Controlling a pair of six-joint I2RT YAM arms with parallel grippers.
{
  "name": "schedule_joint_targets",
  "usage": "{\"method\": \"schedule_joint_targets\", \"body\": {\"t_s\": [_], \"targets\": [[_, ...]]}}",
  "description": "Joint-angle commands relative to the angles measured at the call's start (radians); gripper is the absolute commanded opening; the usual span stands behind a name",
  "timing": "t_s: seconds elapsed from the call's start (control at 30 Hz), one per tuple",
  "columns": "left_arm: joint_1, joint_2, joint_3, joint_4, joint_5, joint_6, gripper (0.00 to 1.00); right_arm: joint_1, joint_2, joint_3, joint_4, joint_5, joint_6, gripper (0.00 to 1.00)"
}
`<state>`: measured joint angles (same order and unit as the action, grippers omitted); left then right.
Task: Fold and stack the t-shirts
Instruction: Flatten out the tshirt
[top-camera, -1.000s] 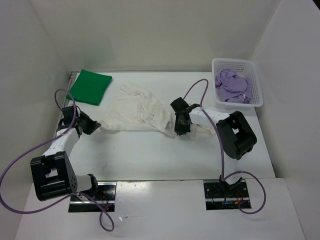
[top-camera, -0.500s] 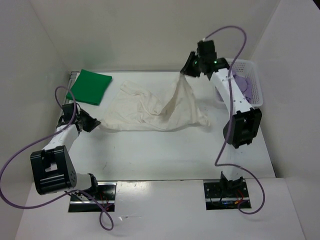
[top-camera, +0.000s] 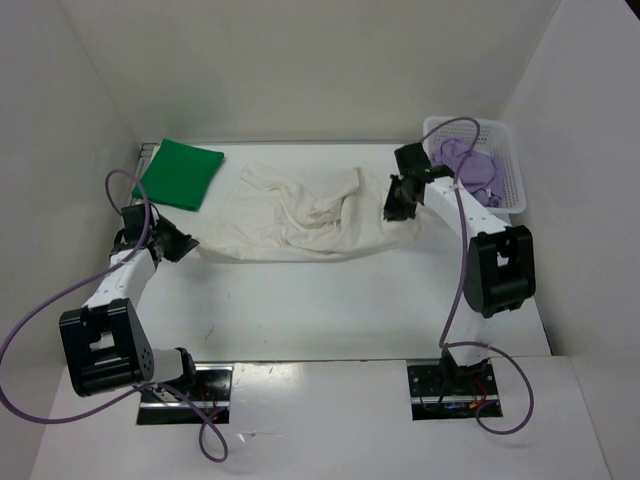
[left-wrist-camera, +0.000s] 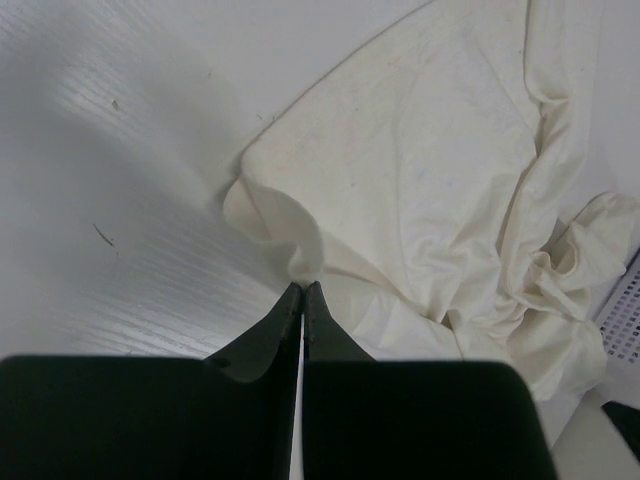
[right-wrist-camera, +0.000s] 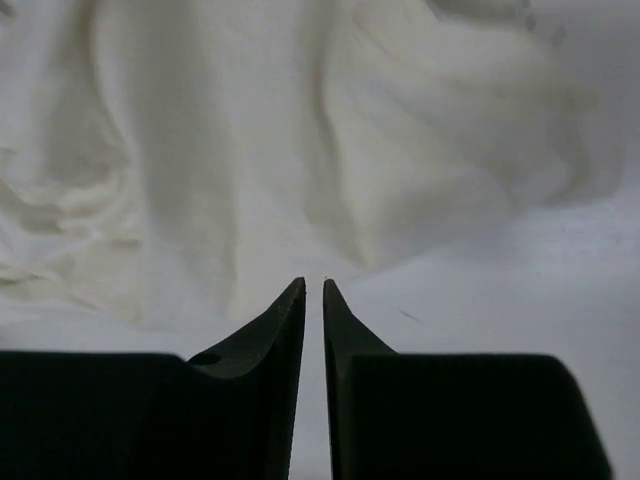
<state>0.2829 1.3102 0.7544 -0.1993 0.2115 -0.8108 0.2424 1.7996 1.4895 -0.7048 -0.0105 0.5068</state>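
Note:
The white-cream t-shirt (top-camera: 300, 215) lies spread and wrinkled across the middle of the table. My left gripper (top-camera: 188, 243) is shut on its left corner, and in the left wrist view the cloth (left-wrist-camera: 420, 180) bunches right at the closed tips (left-wrist-camera: 303, 285). My right gripper (top-camera: 397, 208) hangs low over the shirt's right end. In the right wrist view its jaws (right-wrist-camera: 313, 282) stand a narrow gap apart at the cloth's (right-wrist-camera: 250, 150) edge, with nothing pinched between them. The green t-shirt (top-camera: 180, 172) lies folded at the back left. The purple t-shirt (top-camera: 465, 170) sits crumpled in the basket.
A white lattice basket (top-camera: 515, 165) stands at the back right, just beyond the right arm. White walls enclose the table at the back and on both sides. Purple cables loop from both arms.
The right gripper lifted the shirt's right part high toward the back, then came down at the right. The shirt now lies stretched out wider, and the right jaws have parted slightly. The left gripper stayed put.

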Motion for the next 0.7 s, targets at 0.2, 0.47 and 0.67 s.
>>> {"method": "schedule_joint_targets", "body": {"t_s": [0.2, 0.47, 0.67], "targets": [[-0.011, 0.024, 0.062, 0.049, 0.029, -0.005, 0.00, -0.052, -0.177, -0.350, 0.143, 0.118, 0.004, 0.65], [-0.021, 0.054, 0.095, 0.072, 0.063, -0.027, 0.00, -0.041, 0.000, -0.238, 0.220, -0.021, 0.045, 0.41], [-0.030, 0.054, 0.177, 0.083, 0.074, -0.073, 0.00, -0.009, -0.020, -0.143, 0.185, -0.051, 0.045, 0.00]]}}
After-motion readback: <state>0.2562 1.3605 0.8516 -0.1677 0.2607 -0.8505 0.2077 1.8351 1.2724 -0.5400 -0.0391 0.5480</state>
